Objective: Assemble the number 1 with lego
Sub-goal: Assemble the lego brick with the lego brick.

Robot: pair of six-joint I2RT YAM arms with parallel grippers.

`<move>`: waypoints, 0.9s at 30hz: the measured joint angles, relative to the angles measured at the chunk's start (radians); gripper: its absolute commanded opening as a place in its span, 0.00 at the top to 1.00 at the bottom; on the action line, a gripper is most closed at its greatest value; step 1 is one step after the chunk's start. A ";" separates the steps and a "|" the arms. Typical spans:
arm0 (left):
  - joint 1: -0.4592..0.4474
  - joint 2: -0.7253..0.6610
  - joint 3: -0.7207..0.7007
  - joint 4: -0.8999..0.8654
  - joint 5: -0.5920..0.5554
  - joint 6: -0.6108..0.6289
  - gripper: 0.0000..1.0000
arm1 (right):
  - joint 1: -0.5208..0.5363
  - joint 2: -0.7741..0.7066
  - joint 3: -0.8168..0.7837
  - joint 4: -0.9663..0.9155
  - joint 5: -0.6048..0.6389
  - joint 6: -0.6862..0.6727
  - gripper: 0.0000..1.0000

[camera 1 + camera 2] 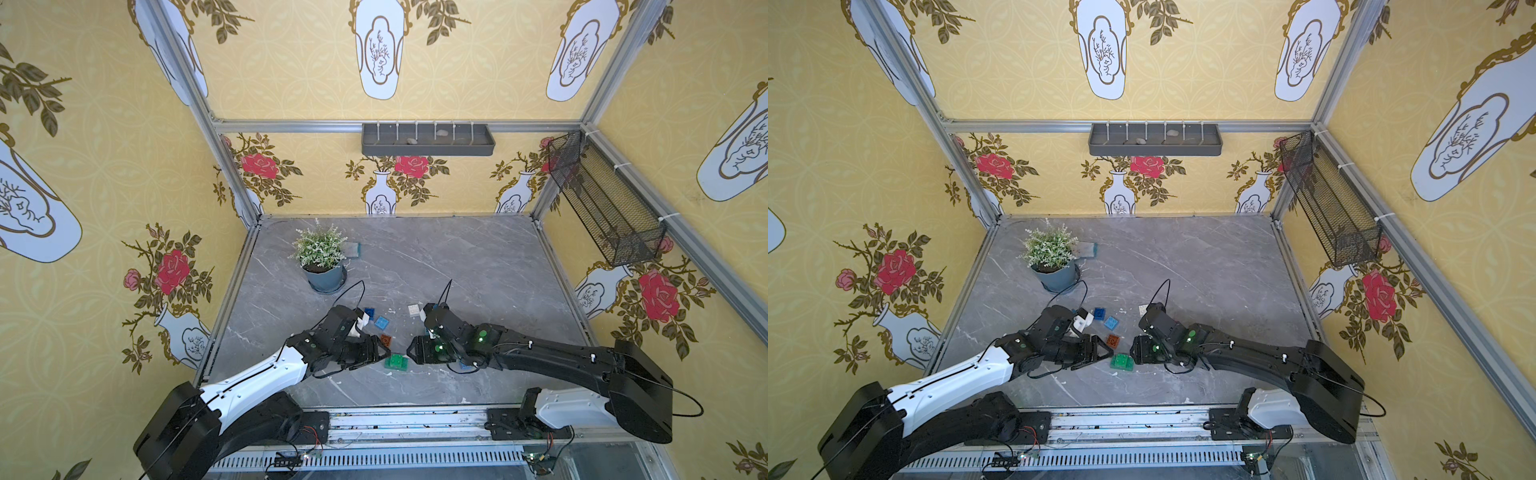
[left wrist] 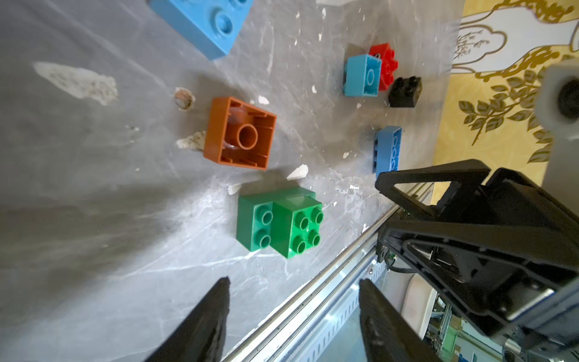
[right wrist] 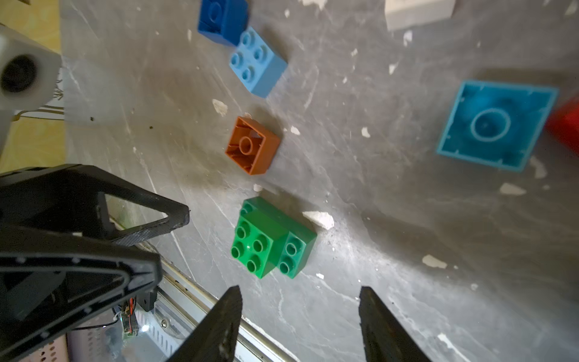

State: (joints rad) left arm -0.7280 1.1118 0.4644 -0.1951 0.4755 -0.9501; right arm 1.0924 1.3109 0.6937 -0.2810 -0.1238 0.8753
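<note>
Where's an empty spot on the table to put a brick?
Big bare patch: the far table, between the potted plant, back wall and right arm. A smaller strip lies between the green bricks and the front rail. It's crowded around the orange-brown brick and blue bricks.

A grey marbled desk [image 1: 457, 257], flecked with white chips, carries a potted plant [image 1: 320, 251] in a blue-grey pot near its far left corner, with a small teal tile [image 1: 353, 250] just behind it. On the back wall hangs a grey tray [image 1: 428, 149] holding two stones [image 1: 441, 133]. A black mesh basket [image 1: 602, 199] hangs on the right wall.
</note>
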 measured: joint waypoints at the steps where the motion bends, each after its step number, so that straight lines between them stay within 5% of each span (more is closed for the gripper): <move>1: -0.005 0.019 0.006 0.001 0.000 0.001 0.40 | 0.000 0.013 -0.001 0.000 -0.006 0.023 0.37; 17: -0.032 0.169 0.028 0.085 -0.025 0.024 0.36 | 0.000 -0.023 -0.045 0.023 -0.020 0.145 0.33; 27: -0.079 0.221 0.032 0.156 0.018 0.019 0.45 | 0.000 -0.030 -0.057 0.021 -0.002 0.167 0.33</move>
State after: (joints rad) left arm -0.8074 1.3327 0.4965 -0.0391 0.4931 -0.9306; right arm 1.0927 1.2808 0.6365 -0.2596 -0.1257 1.0428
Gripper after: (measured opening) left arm 0.555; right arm 0.670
